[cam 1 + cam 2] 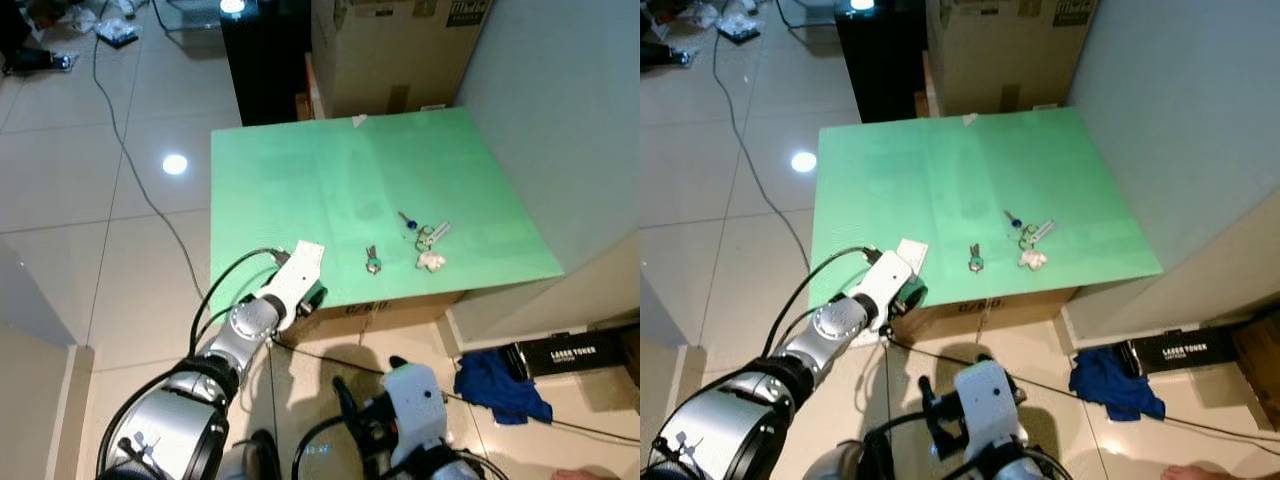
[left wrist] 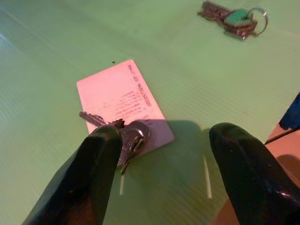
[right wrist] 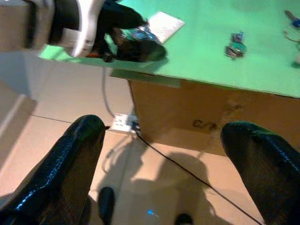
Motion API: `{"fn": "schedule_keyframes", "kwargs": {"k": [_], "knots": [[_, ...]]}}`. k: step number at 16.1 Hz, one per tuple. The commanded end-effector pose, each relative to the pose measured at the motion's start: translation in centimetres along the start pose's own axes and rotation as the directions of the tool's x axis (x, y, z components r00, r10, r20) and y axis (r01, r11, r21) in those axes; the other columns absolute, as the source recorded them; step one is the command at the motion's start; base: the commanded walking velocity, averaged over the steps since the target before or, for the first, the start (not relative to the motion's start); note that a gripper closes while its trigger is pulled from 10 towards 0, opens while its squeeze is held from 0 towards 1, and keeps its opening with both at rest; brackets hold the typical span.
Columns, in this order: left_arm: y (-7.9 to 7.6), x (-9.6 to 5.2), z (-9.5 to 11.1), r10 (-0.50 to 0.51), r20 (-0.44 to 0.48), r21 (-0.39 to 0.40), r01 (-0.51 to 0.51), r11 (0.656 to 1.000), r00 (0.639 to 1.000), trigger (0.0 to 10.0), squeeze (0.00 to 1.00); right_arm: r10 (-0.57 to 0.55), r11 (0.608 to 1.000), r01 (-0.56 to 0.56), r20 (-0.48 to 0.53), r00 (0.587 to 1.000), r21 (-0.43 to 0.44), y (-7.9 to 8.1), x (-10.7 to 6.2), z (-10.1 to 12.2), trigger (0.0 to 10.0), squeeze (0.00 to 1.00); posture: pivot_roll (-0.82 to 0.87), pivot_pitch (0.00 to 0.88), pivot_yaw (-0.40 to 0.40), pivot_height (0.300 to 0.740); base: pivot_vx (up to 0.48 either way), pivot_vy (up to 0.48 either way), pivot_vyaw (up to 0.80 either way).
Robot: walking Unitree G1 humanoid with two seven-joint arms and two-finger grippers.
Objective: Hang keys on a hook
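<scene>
Keys (image 2: 129,140) (on white tag (image 2: 123,104)) near open left gripper's (image 2: 161,154) finger.

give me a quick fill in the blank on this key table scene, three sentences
The keys by the left gripper lie partly on a white ____.
The table top is coloured ____.
The right gripper hangs over the ____, its fingers apart.

Missing words: card; green; floor

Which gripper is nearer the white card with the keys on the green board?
Left. The left gripper is right at the white card, jaws open around its keys. The right gripper hangs high over the floor, short of the green board.
</scene>
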State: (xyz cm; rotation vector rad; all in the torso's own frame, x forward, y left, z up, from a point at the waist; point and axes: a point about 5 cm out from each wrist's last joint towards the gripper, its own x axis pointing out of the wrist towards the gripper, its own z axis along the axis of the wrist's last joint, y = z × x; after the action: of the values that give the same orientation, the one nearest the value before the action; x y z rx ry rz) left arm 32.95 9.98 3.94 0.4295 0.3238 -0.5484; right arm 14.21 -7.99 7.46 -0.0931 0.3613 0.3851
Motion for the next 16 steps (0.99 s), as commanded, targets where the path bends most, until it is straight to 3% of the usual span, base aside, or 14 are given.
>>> {"fn": "schedule_keyframes", "kwargs": {"k": [1, 3, 4, 5, 8, 12, 16], "knots": [[-0.4, 0.0, -0.6, -0.003, -0.038, -0.007, 0.003, 1.000, 0.999, 0.0, 0.00, 0.049, 0.998, -0.049, 0.014, 0.999, 0.033, 2.6, 0.4, 0.9, 10.0, 0.00, -0.39, 0.230, 0.029, 0.732, 0.000, 0.000, 0.00], [-0.6, 0.1, -0.6, 0.004, -0.044, -0.030, -0.006, 1.000, 0.999, 0.0, 0.00, 0.049, 0.998, -0.050, 0.014, 0.999, 0.034, 3.9, 1.0, 1.4, 10.0, 0.00, -0.39, 0.230, 0.028, 0.732, 0.000, 0.000, 0.00], [-0.6, 0.1, -0.5, 0.007, -0.043, -0.037, -0.009, 0.999, 0.999, 0.0, 0.00, 0.047, 0.998, -0.047, 0.013, 0.999, 0.034, 3.5, 0.8, 1.3, 10.0, 0.00, -0.39, 0.229, 0.028, 0.732, 0.000, 0.000, 0.00], [-0.6, 0.1, -0.5, 0.018, -0.046, -0.054, -0.020, 0.998, 0.999, 0.0, 0.00, 0.035, 0.999, -0.035, 0.006, 0.999, 0.029, 2.2, 0.1, 1.0, 10.0, 0.00, -0.39, 0.229, 0.028, 0.732, 0.000, 0.000, 0.00], [-0.6, 0.1, -0.7, 0.016, -0.054, -0.071, -0.020, 0.997, 0.998, 0.0, 0.00, 0.034, 0.999, -0.034, 0.002, 0.999, 0.028, 2.0, -0.1, 1.0, 10.0, 0.00, -0.39, 0.227, 0.028, 0.732, 0.000, 0.000, 0.00], [0.1, -0.1, -1.0, 0.059, -0.069, -0.083, -0.064, 0.994, 0.996, 0.0, 0.00, 0.069, 0.997, -0.071, -0.060, 0.996, -0.025, 1.4, -2.1, -0.6, 10.0, 0.00, -0.39, 0.223, 0.029, 0.732, 0.000, 0.000, 0.00], [0.4, -0.1, -0.8, 0.073, -0.059, -0.050, -0.076, 0.996, 0.996, 0.0, 0.00, 0.064, 0.998, -0.065, -0.062, 0.996, -0.026, 1.2, -2.1, -0.6, 10.0, 0.00, -0.39, 0.222, 0.029, 0.732, 0.000, 0.000, 0.00]]}}
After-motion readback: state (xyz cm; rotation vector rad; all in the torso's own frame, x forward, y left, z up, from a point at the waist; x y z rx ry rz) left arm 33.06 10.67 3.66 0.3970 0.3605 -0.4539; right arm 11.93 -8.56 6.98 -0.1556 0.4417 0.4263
